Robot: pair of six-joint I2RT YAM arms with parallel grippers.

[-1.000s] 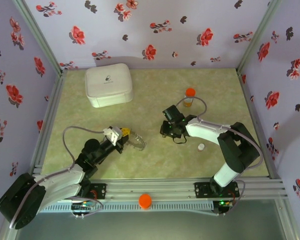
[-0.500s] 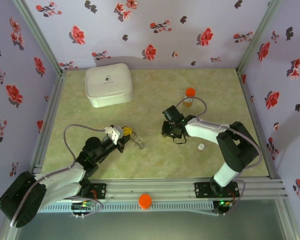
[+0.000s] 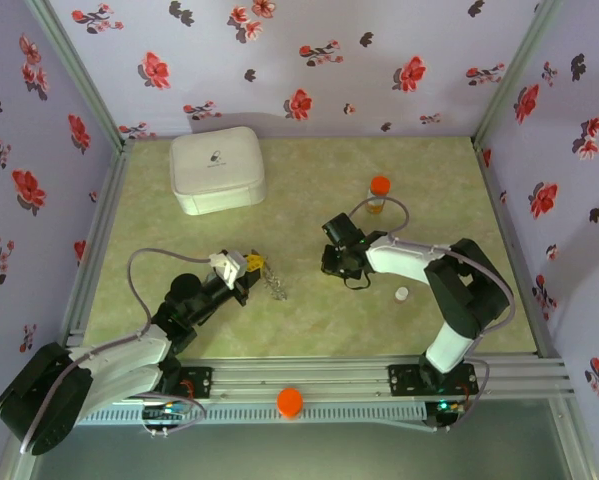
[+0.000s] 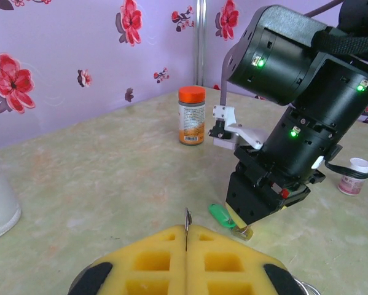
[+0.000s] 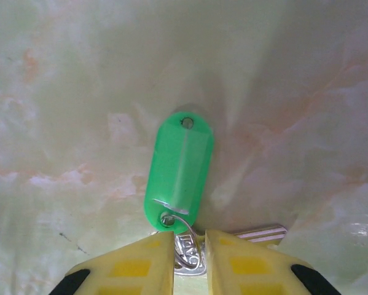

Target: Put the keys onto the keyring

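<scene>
My left gripper (image 3: pixel 247 270) is shut on the keyring (image 3: pixel 273 284), held well above the table at left of centre. In the left wrist view the thin metal edge of the keyring (image 4: pixel 187 217) sticks up between the closed yellow pads (image 4: pixel 153 258). My right gripper (image 3: pixel 337 268) points straight down at the table centre. In the right wrist view its yellow fingers (image 5: pixel 140 264) are closing on the silver head of a key (image 5: pixel 191 251) lying on the table. The key's green tag (image 5: pixel 179 166) lies flat in front of the fingers; the green tag (image 4: pixel 219 214) also shows under the right gripper (image 4: pixel 244 228).
An orange-capped bottle (image 3: pixel 378 193) stands behind the right arm. A small white cap (image 3: pixel 401 294) lies to its right. A white case (image 3: pixel 217 170) sits at the back left. Patterned walls close in three sides, and an orange disc (image 3: pixel 290 402) rests on the front rail.
The right gripper's jaws have narrowed onto the key's head. The keyring in my left gripper has turned and now looks thinner from above. Both arms stay nearly in place.
</scene>
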